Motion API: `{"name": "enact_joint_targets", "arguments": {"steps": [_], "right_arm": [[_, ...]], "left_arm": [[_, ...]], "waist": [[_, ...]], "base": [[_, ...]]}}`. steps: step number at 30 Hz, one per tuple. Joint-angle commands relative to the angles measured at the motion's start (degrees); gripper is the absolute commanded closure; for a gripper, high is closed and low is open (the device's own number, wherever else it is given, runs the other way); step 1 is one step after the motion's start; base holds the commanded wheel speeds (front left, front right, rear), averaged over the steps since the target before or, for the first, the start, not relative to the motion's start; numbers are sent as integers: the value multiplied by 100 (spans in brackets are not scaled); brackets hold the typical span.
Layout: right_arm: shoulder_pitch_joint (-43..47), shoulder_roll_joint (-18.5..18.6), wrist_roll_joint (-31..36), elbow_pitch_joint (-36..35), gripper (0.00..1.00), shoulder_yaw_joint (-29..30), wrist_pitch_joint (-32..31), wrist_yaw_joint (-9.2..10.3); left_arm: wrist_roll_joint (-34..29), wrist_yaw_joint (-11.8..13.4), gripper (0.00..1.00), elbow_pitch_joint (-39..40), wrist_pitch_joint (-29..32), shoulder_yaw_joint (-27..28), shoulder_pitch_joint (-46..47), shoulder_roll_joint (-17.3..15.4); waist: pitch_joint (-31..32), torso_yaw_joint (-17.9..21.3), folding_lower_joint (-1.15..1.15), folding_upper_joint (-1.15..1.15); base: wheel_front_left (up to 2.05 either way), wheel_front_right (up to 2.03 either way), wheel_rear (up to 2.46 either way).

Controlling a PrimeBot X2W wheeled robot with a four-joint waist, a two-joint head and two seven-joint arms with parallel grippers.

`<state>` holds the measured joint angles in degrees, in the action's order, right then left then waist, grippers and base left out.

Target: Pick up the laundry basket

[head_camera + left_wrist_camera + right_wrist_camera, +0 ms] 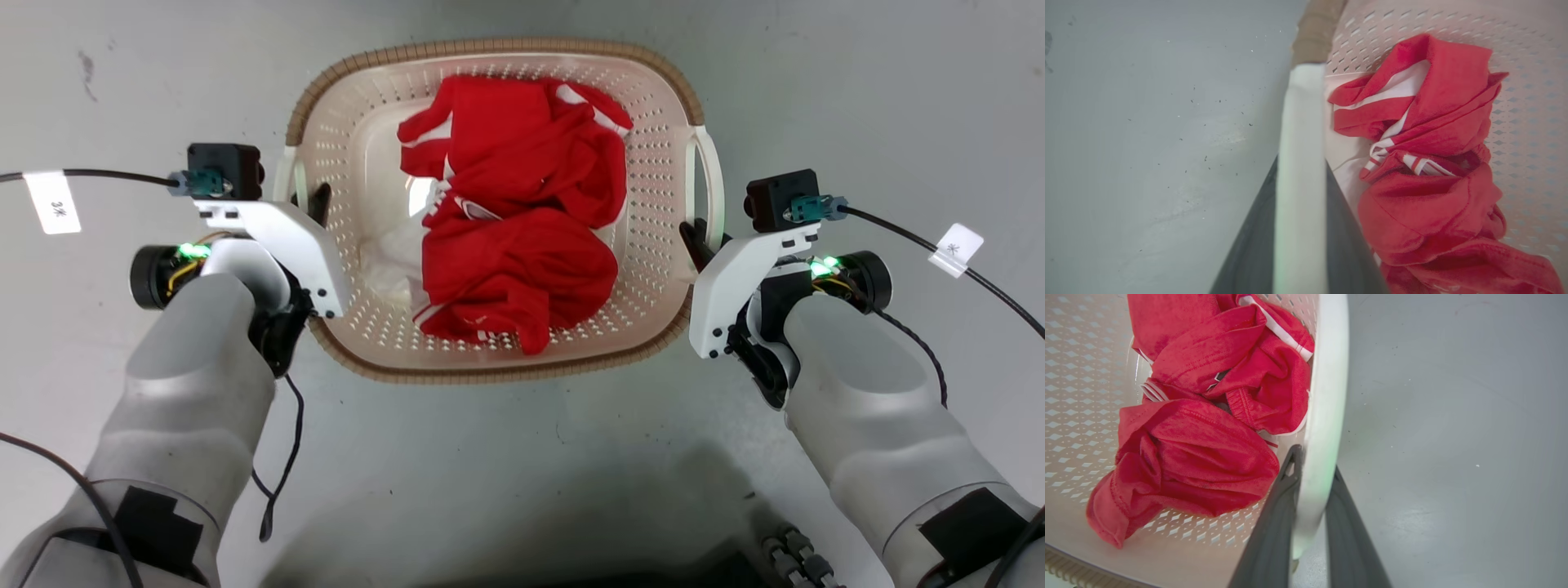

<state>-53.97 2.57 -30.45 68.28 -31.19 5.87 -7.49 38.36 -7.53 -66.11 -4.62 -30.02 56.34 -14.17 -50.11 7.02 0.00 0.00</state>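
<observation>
Status: laundry basket (490, 374) is centre-top of the head cam, on the grey floor (522, 457), with red clothes (514, 220) piled inside. My left gripper (1301, 161) has one finger each side of the left handle (1300, 114), both pressed against it with no gap visible, so it's closed on it. Right gripper (1314, 459) is the same on the right handle (1327, 375): one finger on the basket side, one on the floor side, handle pinched btwn. Grasp step looks done and lift not started AFAICT. I see no daylight under the basket, but can't be sure from above. Next: raise both arms together at the same rate and keep it level so the clothes don't slide and the handles don't twist out of the fingers. In the head cam both grips sit at the lower-in-frame end of each handle, so the basket could pivot; go slow. Text: the white tag (53, 202) on the left cable, left edge of head cam, reads "3" + a star-like mark. The smaller tag (955, 247) on the right cable, right edge, has just the star mark. No brand readable on basket or clothes.
</observation>
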Motion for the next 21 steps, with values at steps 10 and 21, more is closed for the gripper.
{"name": "enact_joint_targets", "arguments": {"steps": [10, 21], "right_arm": [[-27, 42, -242, 260, 100, -173, -309, 0], [225, 39, -624, 363, 100, -297, -1166, 1]], "left_arm": [[627, 6, 100, -86, 492, -320, -408, 166], [1279, -1, 100, -198, 1247, -532, -856, 255]], "waist": [[951, -156, 0, 0], [2209, -261, 0, 0]], "base": [[0, 0, 0], [0, 0, 0]]}}
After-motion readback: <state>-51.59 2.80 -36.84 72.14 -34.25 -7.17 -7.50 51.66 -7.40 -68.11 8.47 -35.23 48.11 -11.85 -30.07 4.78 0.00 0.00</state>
